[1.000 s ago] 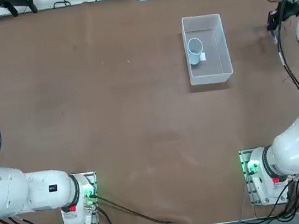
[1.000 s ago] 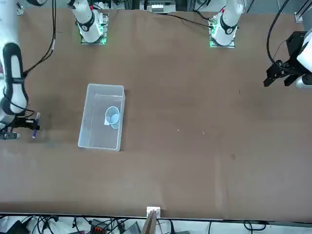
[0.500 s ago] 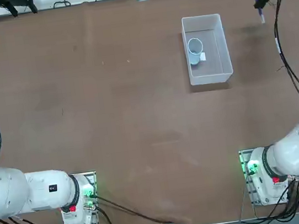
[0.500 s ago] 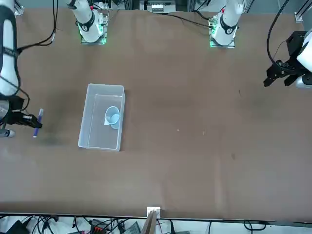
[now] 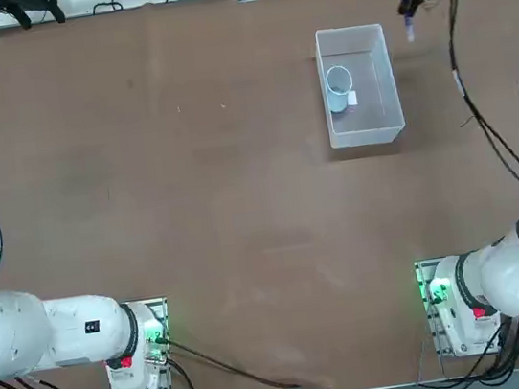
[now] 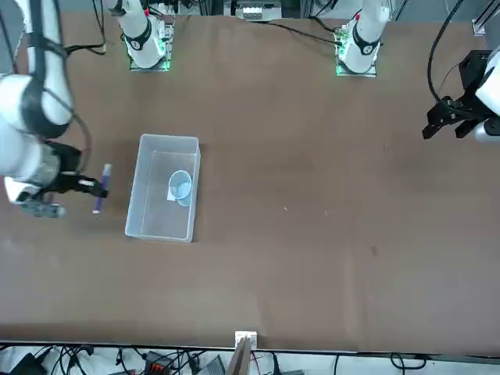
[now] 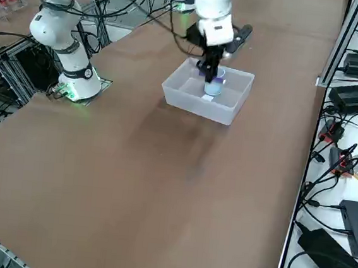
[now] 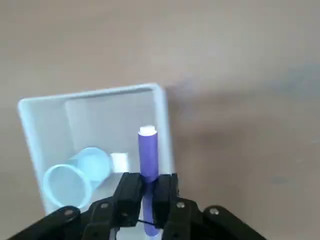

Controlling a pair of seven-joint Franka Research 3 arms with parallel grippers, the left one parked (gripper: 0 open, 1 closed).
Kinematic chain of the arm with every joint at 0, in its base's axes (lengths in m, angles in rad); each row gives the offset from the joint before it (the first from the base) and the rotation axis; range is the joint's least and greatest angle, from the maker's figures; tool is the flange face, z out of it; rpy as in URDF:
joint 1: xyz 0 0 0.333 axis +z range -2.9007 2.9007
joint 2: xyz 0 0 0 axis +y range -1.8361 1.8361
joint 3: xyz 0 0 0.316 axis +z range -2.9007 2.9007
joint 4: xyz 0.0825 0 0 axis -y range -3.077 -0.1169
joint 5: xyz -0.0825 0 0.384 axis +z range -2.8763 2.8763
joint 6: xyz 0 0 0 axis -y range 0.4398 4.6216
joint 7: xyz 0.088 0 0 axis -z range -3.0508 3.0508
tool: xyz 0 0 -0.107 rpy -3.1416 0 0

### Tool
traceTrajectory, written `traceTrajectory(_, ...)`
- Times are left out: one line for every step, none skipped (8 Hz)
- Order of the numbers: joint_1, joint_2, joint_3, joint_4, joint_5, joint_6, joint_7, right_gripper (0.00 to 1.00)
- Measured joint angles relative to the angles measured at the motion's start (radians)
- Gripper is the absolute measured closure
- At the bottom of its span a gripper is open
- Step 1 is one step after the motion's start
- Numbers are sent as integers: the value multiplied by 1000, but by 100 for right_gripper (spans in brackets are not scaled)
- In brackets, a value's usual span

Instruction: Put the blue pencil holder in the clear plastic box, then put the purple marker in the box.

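The marker (image 8: 148, 160) is pinched in the right gripper (image 8: 149, 192), up in the air just beside the box (image 6: 162, 187), not over it. Let go too soon, it could miss the wall; carried low, it might knock the cup (image 8: 77, 177) inside.

Right arm: reaching forward over the worktop (image 5: 246, 235)
Right end effector (image 8: 149, 192): moving, holding the purple marker
Fingers (image 8: 166, 192): 2, gripping
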Motion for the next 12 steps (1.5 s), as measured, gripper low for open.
traceTrajectory(56, 1, 1, -22, 0, 7, 39, 84)
traceTrajectory(100, 2, 1, -55, -4, 26, 52, 84)
traceTrajectory(132, 4, 1, -101, -18, 58, 54, 84)
traceTrajectory(157, 5, 1, -152, -32, 96, 57, 84)
traceTrajectory(176, 9, 1, -200, -39, 139, 64, 84)
traceTrajectory(195, 14, 1, -243, -52, 186, 74, 84)
traceTrajectory(208, 20, 1, -286, -69, 234, 84, 84)
traceTrajectory(213, 27, 1, -328, -76, 287, 85, 84)
traceTrajectory(214, 35, 1, -366, -77, 331, 85, 84)
traceTrajectory(214, 46, 1, -389, -78, 355, 85, 84)
traceTrajectory(216, 59, 0, -398, -79, 367, 85, 84)
traceTrajectory(224, 75, 1, -399, -79, 381, 85, 84)
